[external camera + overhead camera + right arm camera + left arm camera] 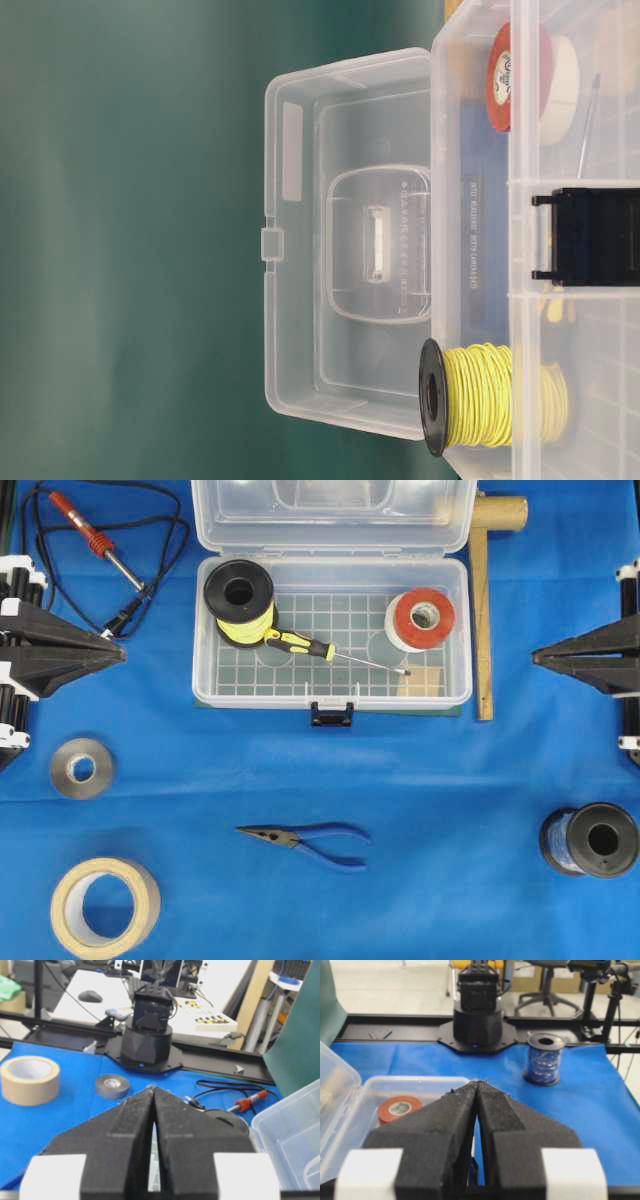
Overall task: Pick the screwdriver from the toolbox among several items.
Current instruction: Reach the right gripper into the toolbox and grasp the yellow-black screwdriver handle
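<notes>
both end effectors, left (122, 652) and right (536, 658), are closed and empty; screwdriver (300, 645) lies in toolbox (455, 695).

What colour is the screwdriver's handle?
Yellow and black, on the slim silver-shafted screwdriver; clearest in the overhead view.

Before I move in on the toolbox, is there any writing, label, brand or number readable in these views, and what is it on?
No text can be read in any view.
Toolbox wall: a line of raised lettering, too small and blurred to read.
Lid: faint embossed line beside the handle recess, unreadable.
Red tape roll: small print on its core label, too blurred to read.
Screwdriver, pliers, spools: no markings visible.
</notes>
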Motion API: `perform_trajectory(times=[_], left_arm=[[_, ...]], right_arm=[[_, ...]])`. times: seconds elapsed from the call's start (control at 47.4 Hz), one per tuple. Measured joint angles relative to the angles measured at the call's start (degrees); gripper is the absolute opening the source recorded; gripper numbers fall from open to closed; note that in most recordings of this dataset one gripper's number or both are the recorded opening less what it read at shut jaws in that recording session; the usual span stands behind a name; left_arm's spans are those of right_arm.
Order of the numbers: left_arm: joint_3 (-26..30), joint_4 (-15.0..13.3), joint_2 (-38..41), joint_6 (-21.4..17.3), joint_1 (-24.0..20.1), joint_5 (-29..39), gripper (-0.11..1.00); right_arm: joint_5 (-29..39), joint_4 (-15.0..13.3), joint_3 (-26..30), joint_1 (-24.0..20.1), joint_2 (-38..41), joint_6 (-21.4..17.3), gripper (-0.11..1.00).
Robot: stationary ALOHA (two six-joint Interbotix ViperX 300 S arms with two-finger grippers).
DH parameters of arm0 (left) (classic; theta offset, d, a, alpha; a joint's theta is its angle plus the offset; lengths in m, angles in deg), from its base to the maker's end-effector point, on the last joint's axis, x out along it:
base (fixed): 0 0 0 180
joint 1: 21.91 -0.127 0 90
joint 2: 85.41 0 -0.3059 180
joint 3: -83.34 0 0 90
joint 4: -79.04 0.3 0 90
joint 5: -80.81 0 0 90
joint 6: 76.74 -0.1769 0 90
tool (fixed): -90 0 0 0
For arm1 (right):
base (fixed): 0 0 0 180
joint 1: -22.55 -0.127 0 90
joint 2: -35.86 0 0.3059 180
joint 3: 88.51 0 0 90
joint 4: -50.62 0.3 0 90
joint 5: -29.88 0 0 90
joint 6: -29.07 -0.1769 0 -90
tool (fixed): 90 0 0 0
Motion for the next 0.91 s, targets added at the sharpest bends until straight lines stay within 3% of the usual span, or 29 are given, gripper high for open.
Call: perform_trajectory(times=[0.211,0.443,0.612,0.718,0.908], left_arm=[[0.0,-1.2,0.0,-0.5,0.2,0.0,0.00],[0.0,-1.4,0.0,-0.5,0.2,0.0,0.00],[0.1,-1.4,0.3,-0.5,0.2,-0.7,0.00],[0.0,-1.3,0.4,-0.7,0.3,-1.0,0.00],[0.0,-1.4,0.4,-0.6,0.2,-1.1,0.00]], right_arm=[[5.1,0.4,4.0,0.2,4.7,-1.4,0.00],[16.6,0.5,16.1,1.1,15.5,-4.5,0.00],[26.5,0.5,26.0,4.0,24.2,-9.8,0.03],[32.7,0.5,31.7,6.1,30.2,-14.5,0.25],[46.7,0.2,43.2,8.9,42.7,-20.4,0.77]])
